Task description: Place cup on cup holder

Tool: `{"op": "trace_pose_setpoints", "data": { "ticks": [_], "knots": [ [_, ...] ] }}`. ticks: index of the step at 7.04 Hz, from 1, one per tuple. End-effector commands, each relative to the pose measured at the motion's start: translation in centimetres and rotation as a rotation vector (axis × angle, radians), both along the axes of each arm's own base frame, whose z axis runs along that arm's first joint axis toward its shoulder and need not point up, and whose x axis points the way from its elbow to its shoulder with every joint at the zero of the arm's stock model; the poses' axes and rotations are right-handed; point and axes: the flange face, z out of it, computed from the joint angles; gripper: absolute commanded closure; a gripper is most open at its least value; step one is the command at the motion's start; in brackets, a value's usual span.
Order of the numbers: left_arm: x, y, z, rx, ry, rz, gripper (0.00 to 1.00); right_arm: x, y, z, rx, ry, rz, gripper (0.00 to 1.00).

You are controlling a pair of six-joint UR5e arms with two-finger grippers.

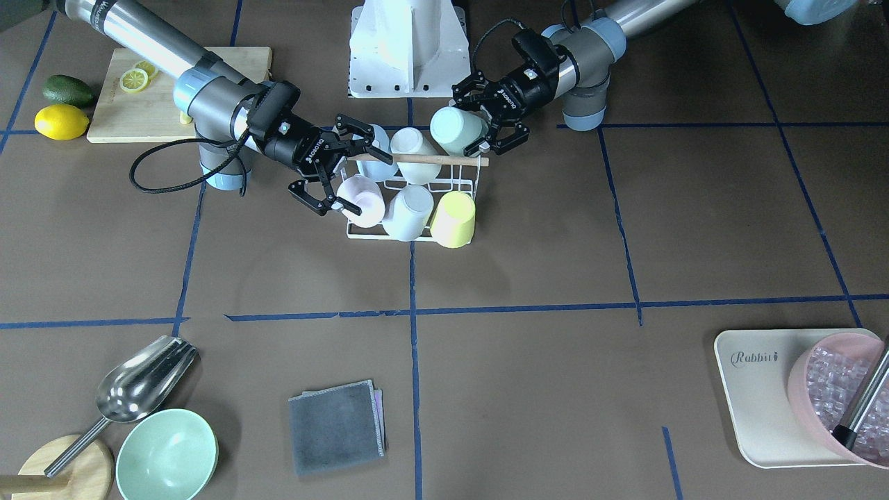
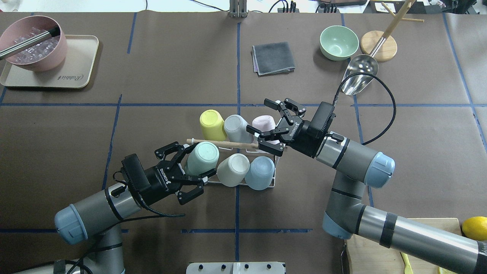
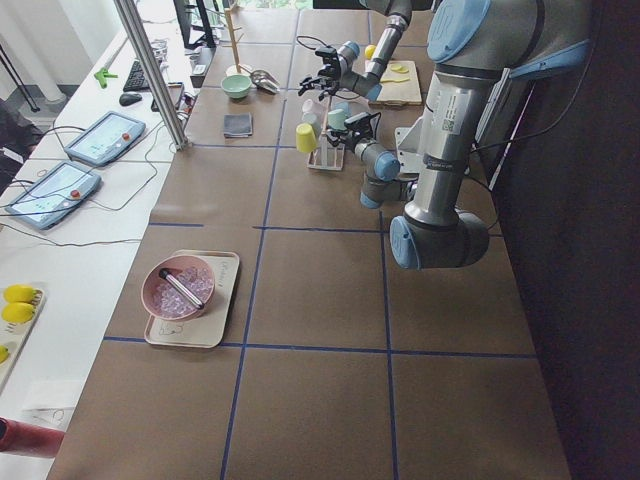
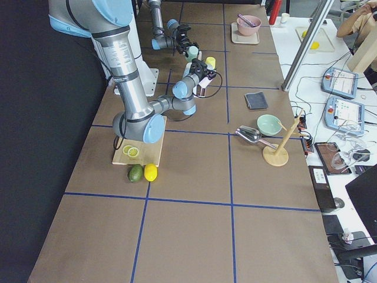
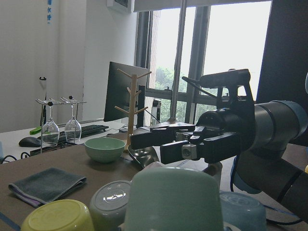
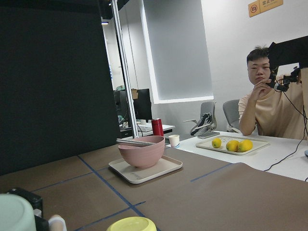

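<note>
Mint cup upturned on cup holder

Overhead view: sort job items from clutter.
Job: cup holder, yellow cup, grey cup, pink cup, mint cup, cream cup, blue cup, left gripper, right gripper.
Clutter: green bowl, metal scoop, grey cloth, pink bowl, tray, lemon, cutting board, wooden stand.

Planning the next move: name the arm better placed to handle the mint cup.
Left, probably: the left gripper, open, straddles the mint cup; the right gripper, open, is by the pink cup.

Silver arms, blue joint caps, black left claw, right claw (white lettering), black cables
</note>
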Motion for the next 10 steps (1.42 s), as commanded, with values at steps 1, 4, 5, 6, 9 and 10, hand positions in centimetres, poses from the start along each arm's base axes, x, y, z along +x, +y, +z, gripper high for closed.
{"op": "trace_pose_setpoints", "data": {
  "ticks": [1,4,5,6,9,10],
  "knots": [
    [-0.2,0.0,0.1,0.003,0.014,-0.002,0.0,1.1,0.0,-2.4,-0.045,-0.023,-0.034,0.0],
    [-0.9,-0.1,-0.7,0.008,0.035,-0.005,0.0,4.8,-3.0,-5.9,-0.144,0.13,-0.153,0.0],
    [-2.1,0.0,-1.9,0.015,0.065,-0.01,0.0,5.2,-4.2,-5.5,-0.177,0.172,-0.167,0.0],
    [-2.7,-0.2,-2.6,0.019,0.081,-0.014,0.0,6.3,-5.7,-4.6,-0.267,0.185,-0.183,0.0],
    [-7.2,-3.8,-5.2,0.033,0.103,-0.103,0.0,17.5,-9.2,-1.8,-0.565,0.413,-0.257,0.0],
    [-9.2,-5.8,-6.6,0.021,0.06,-0.144,0.0,22.4,-10.9,0.1,-0.689,0.483,-0.327,0.0]
  ]
}}
